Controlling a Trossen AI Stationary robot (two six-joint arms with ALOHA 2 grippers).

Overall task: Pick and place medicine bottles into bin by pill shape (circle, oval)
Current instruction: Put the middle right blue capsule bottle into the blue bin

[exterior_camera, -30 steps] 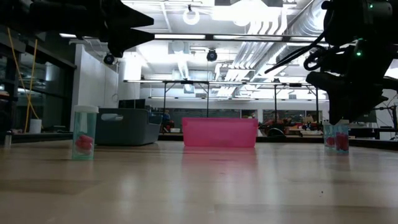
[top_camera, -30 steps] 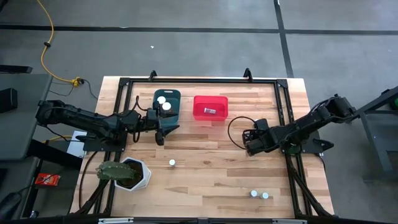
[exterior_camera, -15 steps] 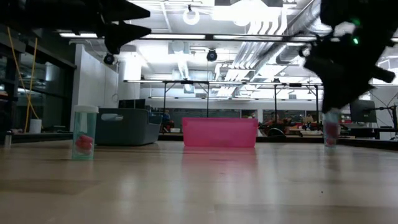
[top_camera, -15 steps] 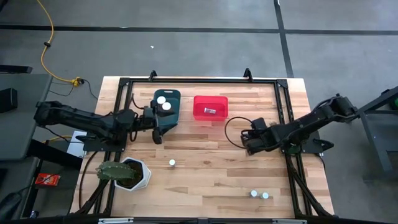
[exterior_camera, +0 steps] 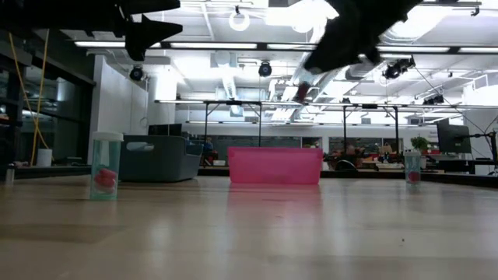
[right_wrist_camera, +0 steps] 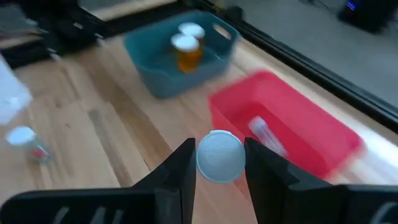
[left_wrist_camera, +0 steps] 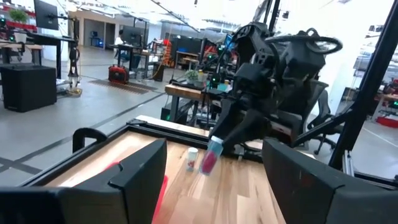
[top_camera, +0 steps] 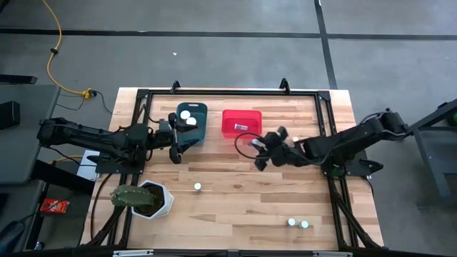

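My right gripper (top_camera: 260, 151) hangs above the table's middle, just in front of the red bin (top_camera: 241, 123), shut on a clear medicine bottle (left_wrist_camera: 211, 155) with red pills. One bottle (top_camera: 241, 127) lies inside the red bin. The teal bin (top_camera: 191, 121) holds two white-capped bottles (right_wrist_camera: 186, 43) standing upright. My left gripper (top_camera: 177, 146) is raised beside the teal bin's near left corner, open and with nothing in it. Another bottle (top_camera: 198, 186) stands on the table, and two bottles (top_camera: 298, 223) stand near the front edge. My right gripper pinches the bottle just below its white cap (right_wrist_camera: 219, 155) between its two fingers (right_wrist_camera: 180, 174), the cap facing back toward the wrist. The fingers slant downward from the table's right. The bottle is lifted clear and hangs tilted, its red pills (left_wrist_camera: 208, 163) at the low end.
A white hexagonal plant pot (top_camera: 146, 200) sits at the front left corner. A black metal frame (top_camera: 228, 91) runs around the table's far and side edges. Bare wood lies between the bins and the front bottles.
My right gripper has risen and travelled toward the table's left, from the right side to just in front of the red bin, rolling its wrist as it went and carrying the bottle clear of the table. My left gripper has drawn back slightly toward the left edge.
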